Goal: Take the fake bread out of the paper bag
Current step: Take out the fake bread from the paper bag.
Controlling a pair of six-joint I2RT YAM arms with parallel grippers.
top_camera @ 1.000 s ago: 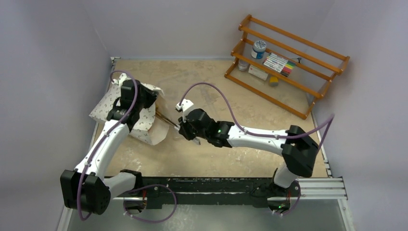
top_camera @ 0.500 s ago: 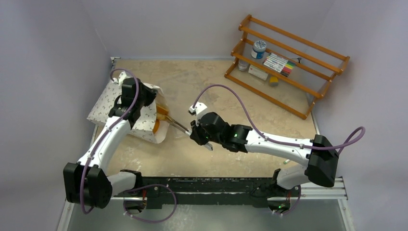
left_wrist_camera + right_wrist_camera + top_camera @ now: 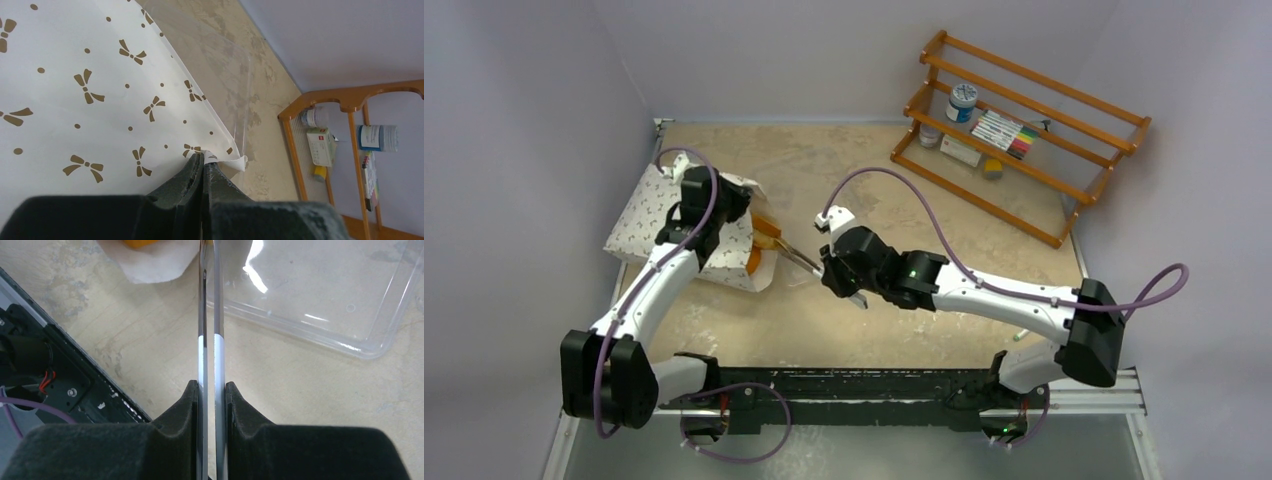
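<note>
The white paper bag [image 3: 659, 222] with brown bow marks lies at the table's left, its mouth facing right. My left gripper [image 3: 727, 205] is shut on the bag's upper mouth edge [image 3: 220, 161]. My right gripper [image 3: 828, 270] is shut on metal tongs [image 3: 210, 315] whose tips reach into the bag mouth. Golden-orange fake bread [image 3: 753, 258] shows at the mouth, and a bit of it shows beside the tongs' tip in the right wrist view [image 3: 142, 243]. What the tongs' tips grip is hidden.
A clear plastic tray [image 3: 320, 295] lies on the table just right of the bag mouth. A wooden rack [image 3: 1024, 130] with jars and markers stands at the back right. The black base rail [image 3: 874, 385] runs along the near edge.
The right arm has swung its elbow out to the right and drawn the tongs back a little. The bag mouth has opened wider, and orange bread now shows in it.
</note>
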